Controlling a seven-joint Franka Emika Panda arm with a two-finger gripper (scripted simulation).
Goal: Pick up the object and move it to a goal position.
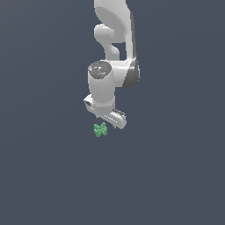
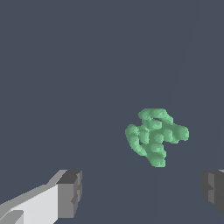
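The wrist view's edge cuts off both fingers (image 2: 70,192) of the gripper (image 2: 142,194), but their tips lie inside it.

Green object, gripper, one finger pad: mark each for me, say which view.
Green object (image 2: 155,136): wrist view, centre of the knobbly lump.
Gripper (image 2: 142,194): wrist view, midway between the two fingertips, jaws apart.
Finger pad (image 2: 71,192): wrist view, dark inner face of one finger.

One white robot arm (image 1: 115,48) appears in the exterior view, ending in one gripper (image 1: 107,121). One green knobbly object (image 1: 100,130) lies on a single dark grey surface (image 1: 44,176). In the wrist view, two grey fingertips (image 2: 70,193) are counted, along with the same one object (image 2: 155,136).
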